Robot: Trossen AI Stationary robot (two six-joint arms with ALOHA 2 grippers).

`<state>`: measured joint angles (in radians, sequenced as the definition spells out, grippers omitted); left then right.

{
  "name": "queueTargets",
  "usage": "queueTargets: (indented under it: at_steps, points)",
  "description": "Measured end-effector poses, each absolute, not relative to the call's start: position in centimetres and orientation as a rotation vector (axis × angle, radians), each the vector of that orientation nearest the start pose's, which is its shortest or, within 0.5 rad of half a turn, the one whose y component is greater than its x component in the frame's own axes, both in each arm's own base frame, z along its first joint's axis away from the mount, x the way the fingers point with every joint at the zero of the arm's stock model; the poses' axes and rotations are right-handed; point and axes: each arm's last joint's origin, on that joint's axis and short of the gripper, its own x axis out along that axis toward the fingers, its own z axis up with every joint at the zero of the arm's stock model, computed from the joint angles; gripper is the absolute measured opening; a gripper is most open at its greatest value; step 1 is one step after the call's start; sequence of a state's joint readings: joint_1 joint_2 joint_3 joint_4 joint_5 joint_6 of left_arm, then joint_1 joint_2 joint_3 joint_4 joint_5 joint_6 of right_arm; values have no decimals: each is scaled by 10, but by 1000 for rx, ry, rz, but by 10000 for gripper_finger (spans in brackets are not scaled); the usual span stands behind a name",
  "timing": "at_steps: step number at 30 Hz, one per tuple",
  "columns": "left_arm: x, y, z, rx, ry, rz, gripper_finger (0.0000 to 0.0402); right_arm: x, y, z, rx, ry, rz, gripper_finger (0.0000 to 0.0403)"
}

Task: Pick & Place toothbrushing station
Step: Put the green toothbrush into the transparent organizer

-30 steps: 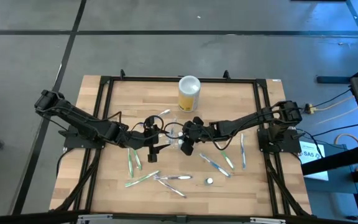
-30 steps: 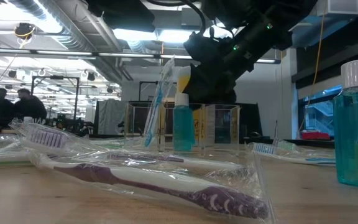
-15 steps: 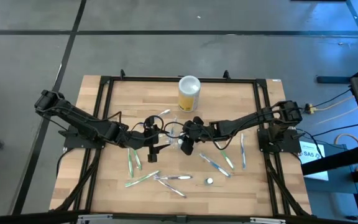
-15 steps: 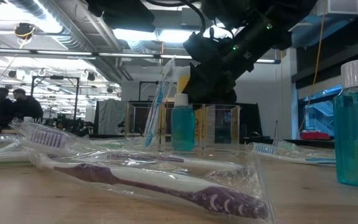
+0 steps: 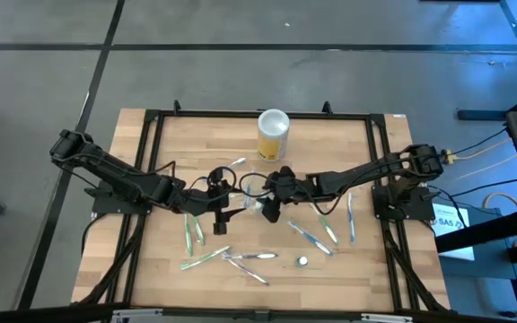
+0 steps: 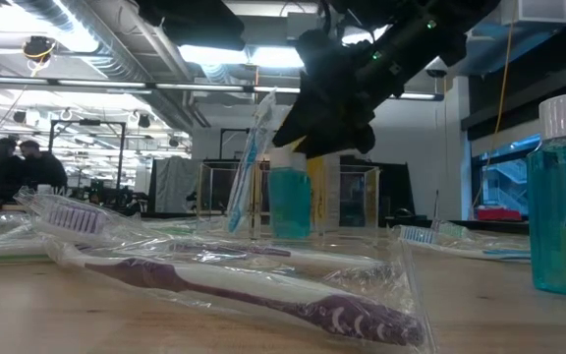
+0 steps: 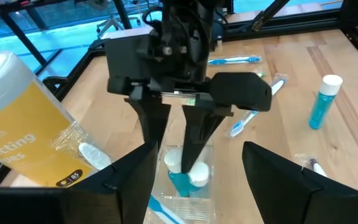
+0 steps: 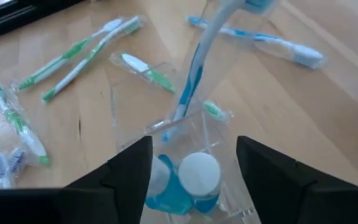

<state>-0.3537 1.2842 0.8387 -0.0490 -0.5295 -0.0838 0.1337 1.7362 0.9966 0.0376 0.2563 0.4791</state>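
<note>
The toothbrushing station [image 5: 251, 192] is a clear box standing on the wood mid-table. It holds two blue bottles with white caps [image 8: 197, 171] and a wrapped blue toothbrush [image 8: 194, 74] that leans upright out of it. My right gripper [image 8: 194, 149] hangs open just above it, slanting down from the table's right, with a finger on either side of the caps [image 7: 188, 171]. My left gripper [image 5: 229, 203] stands open at the box's left side. In its wrist view the box [image 7: 166, 199] lies ahead between its fingers, and no touch shows.
A yellow canister with a white lid [image 5: 274, 135] stands behind the box. Wrapped toothbrushes lie scattered at the left [image 5: 193, 229], near the front [image 5: 240, 257] and at the right [image 5: 312, 235]. Another blue bottle [image 6: 563, 197] stands near the front edge. A black frame [image 5: 155, 117] rims the table.
My right gripper has risen a little above the clear box and its fingers have spread apart. The box with its bottles and toothbrush stays where it was.
</note>
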Motion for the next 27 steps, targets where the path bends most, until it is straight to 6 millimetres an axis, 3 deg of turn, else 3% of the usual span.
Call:
queueTargets:
  at_steps: [8,13,18,27]
  points:
    - [260,-86,261,134,438,171,233,356,40,183,284,639,-289,208]
    - [260,-87,261,134,438,170,233,360,43,198,270,620,-225,177]
    - [260,-87,261,134,439,170,233,356,46,237,306,583,-123,148]
    - [260,-88,261,139,445,167,233,318,59,297,281,486,6,98]
